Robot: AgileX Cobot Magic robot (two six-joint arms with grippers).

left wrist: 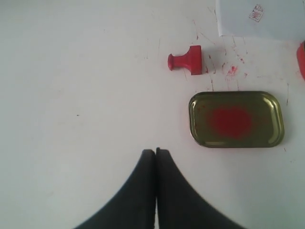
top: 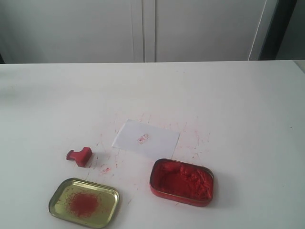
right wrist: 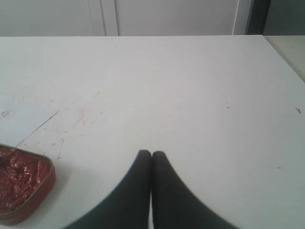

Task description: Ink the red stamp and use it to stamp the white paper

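Note:
The red stamp (top: 80, 156) lies on its side on the table, left of the white paper (top: 146, 139); the left wrist view also shows the stamp (left wrist: 186, 60). The paper bears a small red print and shows at the edge of the left wrist view as the paper (left wrist: 259, 19). My left gripper (left wrist: 155, 151) is shut with nothing in it, over bare table well away from the stamp. My right gripper (right wrist: 151, 153) is shut and empty too, off to the side of the red tin (right wrist: 24, 181). Neither gripper appears in the exterior view.
A red rectangular tin of lumpy ink paste (top: 181, 182) sits in front of the paper. A shallow gold tin with a red smear (top: 84, 202) lies near the front left, seen too as the gold tin (left wrist: 236, 119). Red ink specks dot the tabletop around the paper.

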